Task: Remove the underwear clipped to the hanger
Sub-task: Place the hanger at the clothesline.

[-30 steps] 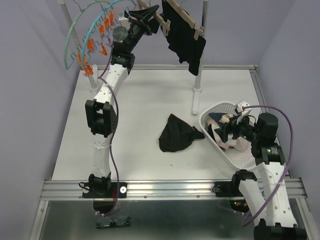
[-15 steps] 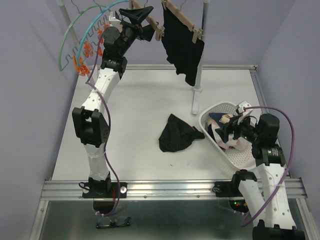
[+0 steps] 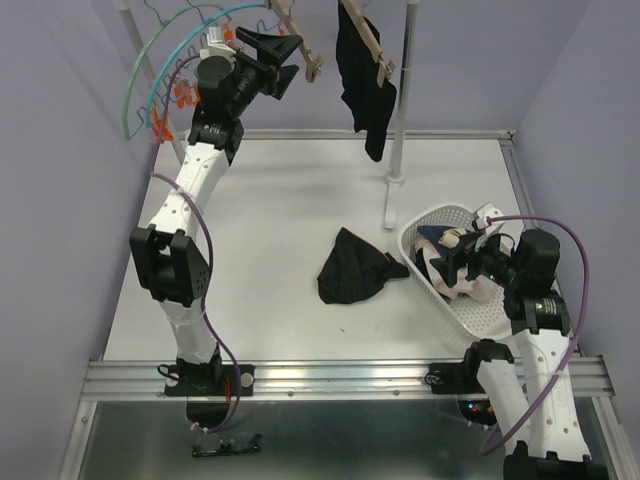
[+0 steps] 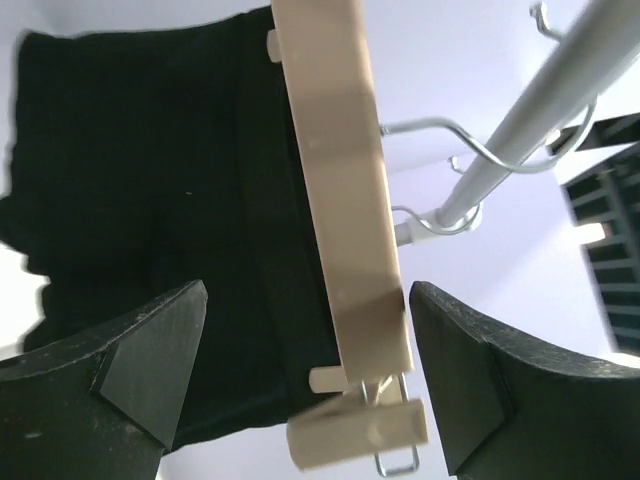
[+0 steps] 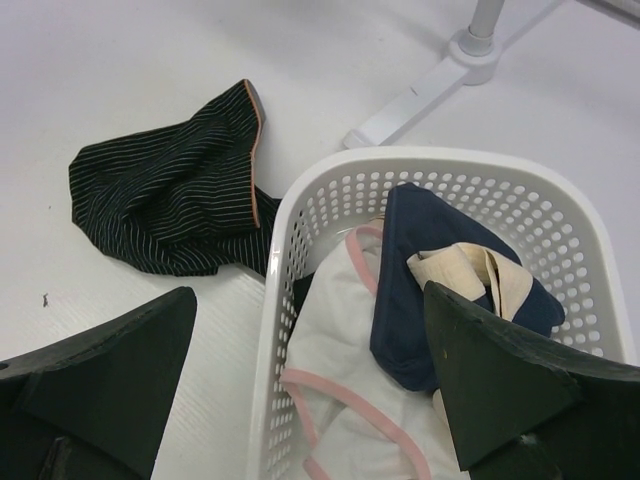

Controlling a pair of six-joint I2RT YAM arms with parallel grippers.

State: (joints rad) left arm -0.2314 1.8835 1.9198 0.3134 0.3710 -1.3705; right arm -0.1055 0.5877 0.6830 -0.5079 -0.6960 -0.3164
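Observation:
A black underwear (image 3: 365, 90) hangs from a wooden clip hanger (image 3: 362, 35) on the rack at the top. My left gripper (image 3: 280, 50) is open and empty, raised just left of the hanger's end clip (image 3: 315, 68). In the left wrist view the hanger bar (image 4: 340, 200) and its end clip (image 4: 360, 430) lie between the open fingers (image 4: 130, 350), with the black underwear (image 4: 150, 180) behind. A striped black underwear (image 3: 350, 268) lies on the table. My right gripper (image 3: 452, 265) is open and empty above a white basket (image 5: 290, 230) that holds a pink-trimmed white underwear (image 5: 340, 340) and a navy one (image 5: 430, 270).
Green and blue hangers with orange clips (image 3: 170, 95) hang at the upper left. The rack's upright pole (image 3: 400, 100) and foot stand behind the basket. The metal rack rod (image 4: 520, 130) and wire hooks cross above the wooden hanger. The striped underwear (image 5: 170, 200) lies just left of the basket.
My left arm has swung left and slightly down, and its gripper has drawn back from the hanger's end. The wooden hanger and the black underwear have turned and swung. The right arm has not moved.

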